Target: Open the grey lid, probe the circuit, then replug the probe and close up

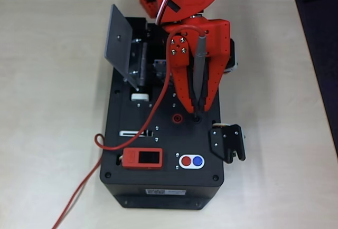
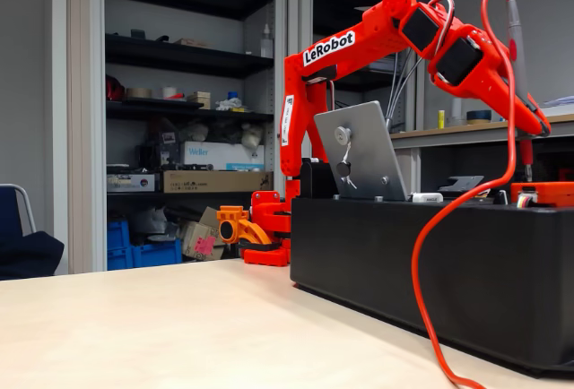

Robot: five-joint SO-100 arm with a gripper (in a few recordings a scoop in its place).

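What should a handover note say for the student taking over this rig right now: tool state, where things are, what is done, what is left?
Tool: shut on the probe, held upright, tip down at a hole in the black box top, beside the red socket.
Grey lid: open, standing up at the box's far left in the overhead view.
Done: lid opened, probe picked up.
Left: finish probing or plugging, release, close lid.

This looks like an electronics lab or workshop. In the fixed view, open dark shelving [image 2: 179, 75] at the far left holds cardboard boxes [image 2: 215, 180], tape rolls and small equipment, with blue crates [image 2: 143, 247] on the floor below. A workbench [image 2: 484, 129] stands at the far right. A pale wooden table [image 1: 47, 107] carries a black test box [image 1: 163, 150] with sockets and buttons.
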